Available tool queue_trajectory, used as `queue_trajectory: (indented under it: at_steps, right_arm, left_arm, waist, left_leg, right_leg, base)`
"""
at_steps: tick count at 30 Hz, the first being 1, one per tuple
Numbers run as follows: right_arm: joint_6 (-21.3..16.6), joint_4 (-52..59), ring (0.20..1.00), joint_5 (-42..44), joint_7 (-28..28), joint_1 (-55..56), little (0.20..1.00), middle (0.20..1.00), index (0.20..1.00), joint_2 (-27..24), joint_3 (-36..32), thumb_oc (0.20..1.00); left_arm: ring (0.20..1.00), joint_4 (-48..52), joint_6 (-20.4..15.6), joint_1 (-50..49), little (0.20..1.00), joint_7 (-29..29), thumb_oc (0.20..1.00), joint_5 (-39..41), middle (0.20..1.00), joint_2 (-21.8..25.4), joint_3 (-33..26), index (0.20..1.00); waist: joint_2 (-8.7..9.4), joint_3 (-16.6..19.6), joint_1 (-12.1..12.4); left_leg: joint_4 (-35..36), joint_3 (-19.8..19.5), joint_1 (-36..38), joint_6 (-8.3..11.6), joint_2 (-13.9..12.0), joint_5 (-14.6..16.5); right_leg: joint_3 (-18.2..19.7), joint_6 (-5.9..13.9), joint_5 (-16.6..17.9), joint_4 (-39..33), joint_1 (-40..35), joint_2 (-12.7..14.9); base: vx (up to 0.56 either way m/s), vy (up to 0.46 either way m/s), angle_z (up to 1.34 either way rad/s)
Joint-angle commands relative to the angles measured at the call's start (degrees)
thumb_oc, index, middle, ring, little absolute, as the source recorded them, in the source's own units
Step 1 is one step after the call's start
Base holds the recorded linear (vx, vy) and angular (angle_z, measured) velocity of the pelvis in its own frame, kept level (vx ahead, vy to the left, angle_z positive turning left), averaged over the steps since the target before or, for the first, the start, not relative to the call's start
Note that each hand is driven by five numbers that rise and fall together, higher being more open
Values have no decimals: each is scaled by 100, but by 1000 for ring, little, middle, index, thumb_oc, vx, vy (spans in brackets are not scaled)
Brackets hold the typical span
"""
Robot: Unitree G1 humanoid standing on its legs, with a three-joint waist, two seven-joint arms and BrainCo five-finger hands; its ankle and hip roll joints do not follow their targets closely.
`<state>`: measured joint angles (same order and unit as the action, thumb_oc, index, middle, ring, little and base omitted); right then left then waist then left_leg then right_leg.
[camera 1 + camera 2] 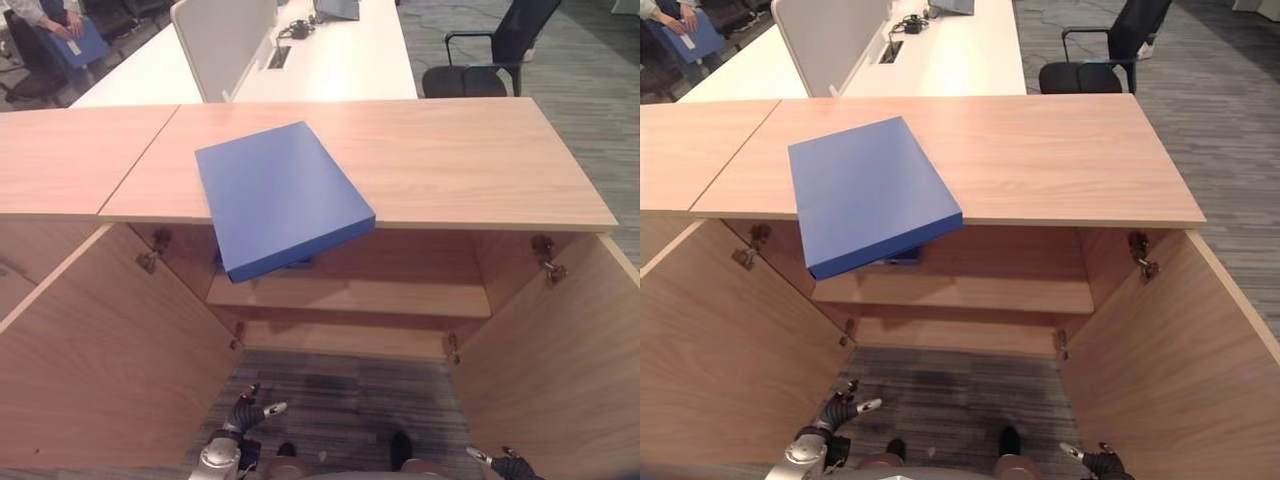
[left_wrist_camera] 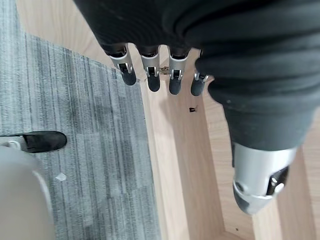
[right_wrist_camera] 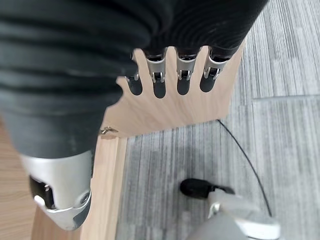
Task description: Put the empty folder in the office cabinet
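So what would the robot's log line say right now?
blue folder: on cabinet top, overhanging | doors: open | left hand: open, low | right hand: open, low

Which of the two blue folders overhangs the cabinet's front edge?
The large blue folder on the cabinet top; the other folder is held by a standing person.

Above and ahead of my hands, the flat rectangular folder (image 1: 280, 195) is a plain, solid blue with no pattern. The low wooden office cabinet (image 1: 450, 165) it lies on is pale honey-brown with a fine straight grain, the same on its open doors to either side of me. Beneath my hands the carpeted floor (image 1: 340, 395) is grey, streaked with thin darker stripes. My left hand (image 2: 150, 77) has silver fingers with dark tips under a dark ribbed cover; my right hand (image 3: 170, 80) matches. Far beyond, a long office desk (image 1: 340, 60) is white.
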<state>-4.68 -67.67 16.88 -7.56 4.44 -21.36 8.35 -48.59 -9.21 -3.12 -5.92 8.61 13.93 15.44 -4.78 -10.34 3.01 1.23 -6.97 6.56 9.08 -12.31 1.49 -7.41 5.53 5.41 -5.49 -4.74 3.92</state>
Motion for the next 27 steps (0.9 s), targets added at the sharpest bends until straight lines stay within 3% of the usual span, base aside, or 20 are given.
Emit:
queue_trajectory:
  at_steps: [1, 2, 5, 6, 9, 11, 14, 20, 21, 27]
  right_arm:
    - [-297, 84, 1000, 95, -203, -151, 1000, 1000, 1000, 162, -214, 1000]
    - [-425, 166, 1000, 18, -398, -90, 1000, 1000, 1000, 284, -235, 1000]
    - [-487, 199, 1000, -55, -519, -18, 1000, 1000, 1000, 357, -284, 1000]
    - [-508, 214, 1000, -107, -528, 121, 1000, 1000, 1000, 418, -303, 1000]
    - [-507, 172, 1000, -120, -471, 233, 1000, 1000, 1000, 461, -282, 1000]
    - [-508, 156, 1000, -49, -381, 361, 1000, 1000, 1000, 509, -263, 1000]
    - [-502, 97, 1000, 52, -317, 420, 1000, 1000, 1000, 545, -238, 1000]
    - [-504, 26, 1000, 176, -179, 389, 1000, 1000, 1000, 572, -166, 1000]
    - [-516, 21, 1000, 175, -146, 357, 1000, 1000, 1000, 556, -78, 1000]
    - [-516, -15, 1000, 225, -98, 272, 1000, 1000, 1000, 551, -2, 1000]
  left_arm:
    - [1000, 761, -328, 273, 1000, -809, 1000, -631, 1000, 576, -278, 1000]
    - [1000, 1246, -310, 113, 1000, -1353, 1000, -1109, 1000, 675, -492, 1000]
    - [1000, 1884, -357, -122, 1000, -1715, 1000, -1496, 1000, 794, -667, 1000]
    - [1000, 2614, -422, -345, 1000, -2053, 1000, -2067, 1000, 1035, -940, 1000]
    - [1000, 3060, -455, -444, 1000, -2384, 1000, -2548, 1000, 1236, -1214, 1000]
    - [1000, 3738, -343, -358, 1000, -2938, 1000, -3430, 1000, 1680, -1668, 1000]
    - [1000, 4224, -231, -89, 1000, -3353, 1000, -3952, 1000, 1984, -2007, 1000]
    - [1000, 4886, -198, 259, 1000, -3679, 1000, -4519, 1000, 2394, -2255, 1000]
    - [1000, 5111, -180, 479, 1000, -3773, 1000, -4763, 1000, 2658, -2245, 1000]
    - [1000, 5307, -275, 922, 1000, -3767, 1000, -4811, 1000, 3141, -2130, 1000]
  waist:
    - [341, -134, 114]
    - [380, -152, 206]
    - [421, -144, 275]
    - [443, -122, 352]
    - [468, -89, 385]
    - [450, -33, 421]
    - [466, 19, 405]
    - [491, 74, 335]
    - [482, 107, 280]
    - [428, 179, 174]
  left_leg:
    - [16, -440, -634, 200, 62, -1029]
    - [-79, -476, -716, 226, 77, -1079]
    - [-148, -481, -750, 243, 83, -1079]
    - [-186, -491, -742, 277, 74, -1087]
    - [-144, -475, -665, 308, 50, -1052]
    - [-85, -493, -625, 359, 3, -1068]
    - [-9, -514, -564, 425, -19, -1044]
    - [52, -496, -528, 472, -39, -1027]
    - [48, -460, -525, 485, -57, -1017]
    - [76, -372, -497, 477, -106, -987]
  right_leg:
    - [-99, 117, -1044, 221, -912, 121]
    - [-193, 120, -1021, 218, -955, 105]
    - [-272, 119, -1045, 210, -1019, 96]
    - [-324, 112, -1077, 215, -1104, 79]
    - [-371, 103, -1152, 213, -1215, 57]
    - [-459, 97, -1230, 265, -1287, 30]
    - [-537, 68, -1367, 368, -1360, 12]
    - [-577, 54, -1465, 481, -1358, -12]
    - [-554, 64, -1470, 497, -1343, -14]
    - [-448, 92, -1459, 608, -1184, -18]
  base:
    - [-47, -103, 25]
    - [-24, -78, 36]
    - [-30, -52, 30]
    - [5, -59, 9]
    - [25, -29, 15]
    - [37, -19, 20]
    - [27, -12, 25]
    - [0, -1, 3]
    - [0, 0, 0]
    - [20, 7, -6]
